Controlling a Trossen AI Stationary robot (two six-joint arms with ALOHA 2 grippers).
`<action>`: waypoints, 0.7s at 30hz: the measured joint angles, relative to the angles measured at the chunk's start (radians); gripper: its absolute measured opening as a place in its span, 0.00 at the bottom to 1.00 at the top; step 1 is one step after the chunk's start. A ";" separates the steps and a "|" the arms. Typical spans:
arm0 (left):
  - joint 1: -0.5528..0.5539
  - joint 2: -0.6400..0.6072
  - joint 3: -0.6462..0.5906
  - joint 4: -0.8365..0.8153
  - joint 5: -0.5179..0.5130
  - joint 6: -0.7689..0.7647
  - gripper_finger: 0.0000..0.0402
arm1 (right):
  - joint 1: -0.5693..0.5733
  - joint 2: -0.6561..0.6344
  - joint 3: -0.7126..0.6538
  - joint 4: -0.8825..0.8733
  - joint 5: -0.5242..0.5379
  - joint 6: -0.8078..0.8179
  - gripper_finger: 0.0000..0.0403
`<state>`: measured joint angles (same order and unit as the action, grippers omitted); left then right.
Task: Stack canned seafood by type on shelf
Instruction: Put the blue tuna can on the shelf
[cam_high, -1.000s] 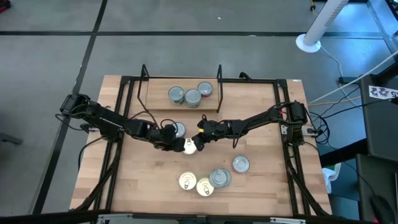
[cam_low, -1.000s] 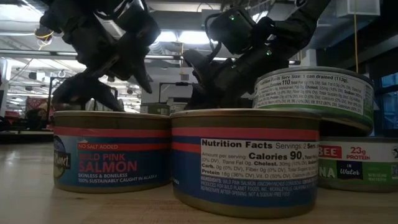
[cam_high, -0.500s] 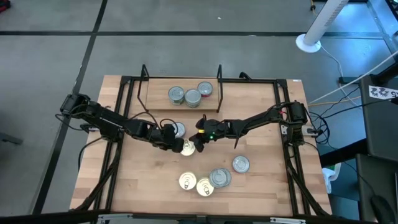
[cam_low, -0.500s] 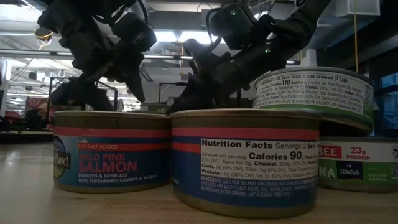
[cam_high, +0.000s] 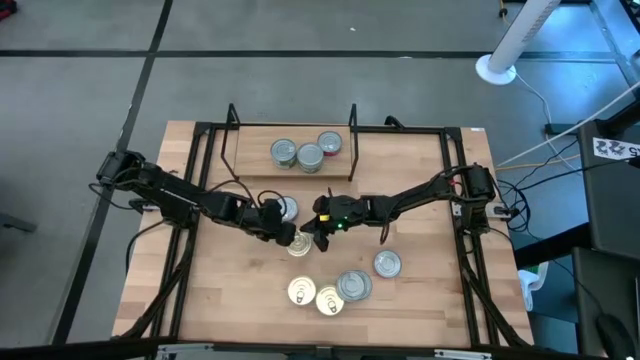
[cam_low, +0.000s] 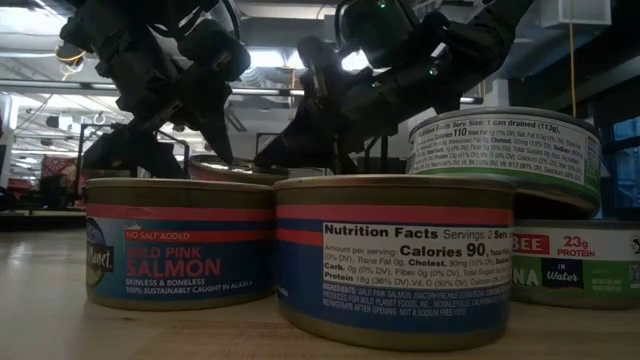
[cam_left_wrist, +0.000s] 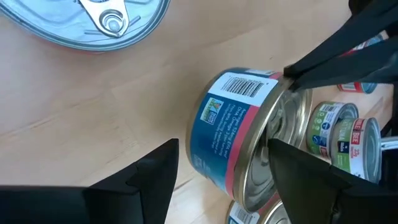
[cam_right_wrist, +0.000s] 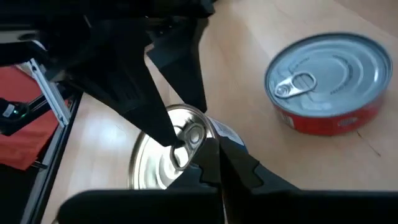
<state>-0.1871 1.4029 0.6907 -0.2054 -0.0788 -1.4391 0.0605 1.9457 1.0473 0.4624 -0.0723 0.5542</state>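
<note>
Mid-table, the blue salmon tin (cam_left_wrist: 242, 134) has tipped onto its edge between the left gripper's (cam_high: 283, 236) spread fingers; the closed right gripper (cam_high: 318, 231) props its rim, unshelved.

From overhead, my two arms are covering the upper edge of the tilted can (cam_high: 298, 243) between them, so I am not making out how it is held. In the low view the front salmon cans (cam_low: 394, 255) are blocking the shelf and the table behind. The left wrist view is cutting off the red-sided can (cam_left_wrist: 93, 22) at the frame edge, and the right gripper (cam_right_wrist: 214, 163) is touching the top end of that tilted can's rim.
</note>
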 joint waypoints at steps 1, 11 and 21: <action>0.000 0.000 0.000 0.000 0.003 0.007 0.60 | 0.000 0.000 0.000 0.004 0.000 -0.010 0.00; 0.000 0.000 0.000 0.012 0.030 0.058 0.60 | 0.012 0.000 0.000 0.051 -0.005 -0.061 0.00; 0.000 0.000 0.000 0.036 0.069 0.085 0.60 | 0.027 -0.002 0.000 0.075 -0.026 -0.115 0.00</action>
<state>-0.1871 1.4029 0.6907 -0.1695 -0.0097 -1.3544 0.0879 1.9438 1.0477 0.5377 -0.0982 0.4391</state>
